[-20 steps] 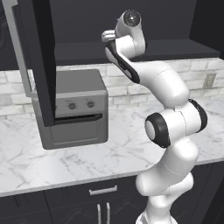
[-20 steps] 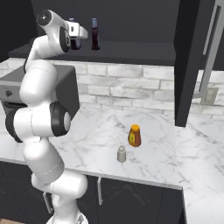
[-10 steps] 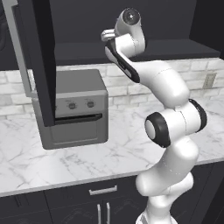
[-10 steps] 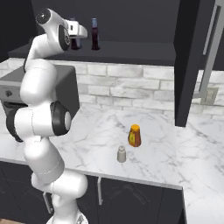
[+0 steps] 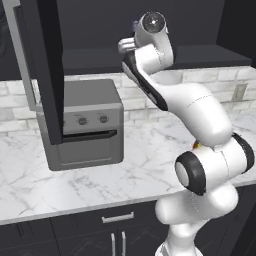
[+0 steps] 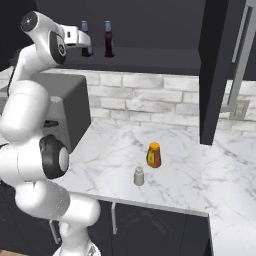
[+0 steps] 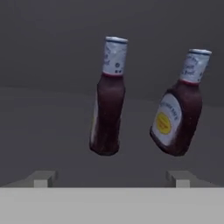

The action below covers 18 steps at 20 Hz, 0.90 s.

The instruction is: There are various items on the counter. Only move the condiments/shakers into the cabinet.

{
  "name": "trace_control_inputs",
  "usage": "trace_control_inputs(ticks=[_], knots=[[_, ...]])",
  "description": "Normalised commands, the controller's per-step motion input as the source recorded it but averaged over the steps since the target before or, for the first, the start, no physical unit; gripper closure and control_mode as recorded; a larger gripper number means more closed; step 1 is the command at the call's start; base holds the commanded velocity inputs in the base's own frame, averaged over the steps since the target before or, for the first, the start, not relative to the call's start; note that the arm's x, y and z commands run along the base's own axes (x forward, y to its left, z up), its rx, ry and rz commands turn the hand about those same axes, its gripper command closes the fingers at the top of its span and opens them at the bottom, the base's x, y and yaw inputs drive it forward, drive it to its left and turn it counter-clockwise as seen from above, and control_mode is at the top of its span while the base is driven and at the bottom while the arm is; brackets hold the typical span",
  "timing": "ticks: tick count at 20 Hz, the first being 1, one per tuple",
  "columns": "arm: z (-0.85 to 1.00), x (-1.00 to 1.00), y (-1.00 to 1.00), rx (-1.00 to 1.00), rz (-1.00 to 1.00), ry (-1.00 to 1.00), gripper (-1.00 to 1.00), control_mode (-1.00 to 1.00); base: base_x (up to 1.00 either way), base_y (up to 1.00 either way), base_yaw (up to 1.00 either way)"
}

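Note:
Two dark brown condiment bottles with pale blue caps stand on the dark shelf [image 6: 150,59] of the black upper cabinet. One bottle [image 7: 108,105] is straight ahead of my gripper [image 7: 112,178], the other [image 7: 177,116] shows its yellow label to the right. My gripper is open, its fingertips [image 7: 43,177] wide apart and short of both bottles, holding nothing. From the right base view the gripper [image 6: 84,40] is just left of the nearer bottle [image 6: 86,50], with the second bottle [image 6: 108,42] beyond. The tiny pale shaker [image 6: 139,176] and the orange rounded thing [image 6: 154,155] stand on the marble counter [image 6: 200,175].
A grey toaster oven [image 5: 85,125] sits on the counter below the cabinet. The tall dark cabinet door [image 5: 42,75] hangs open at its left, and another open door [image 6: 215,70] stands to the right. Dark drawers with silver handles [image 5: 117,217] run under the worktop.
The jaws have gone from nearly shut around the nearer bottle to wide open, leaving it standing on the shelf. The hand has drawn back a little from it.

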Motion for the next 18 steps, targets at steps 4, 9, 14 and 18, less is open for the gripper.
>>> trace_control_inputs(ticks=[4, 9, 14, 18], knots=[[-0.46, -1.0, -0.02, 0.0, -0.09, -0.11, -1.0, -1.0, 0.0, 0.0, 0.0], [-0.57, -1.0, -0.3, 0.0, -0.18, -0.03, -1.0, -1.0, 0.0, 0.0, 0.0], [-0.73, -1.0, -0.64, 0.03, -0.24, 0.01, -1.0, -1.0, 0.0, 0.0, 0.0], [-0.68, -0.83, -0.93, 0.07, -0.04, 0.16, -1.0, -1.0, 0.0, 0.0, 0.0]])
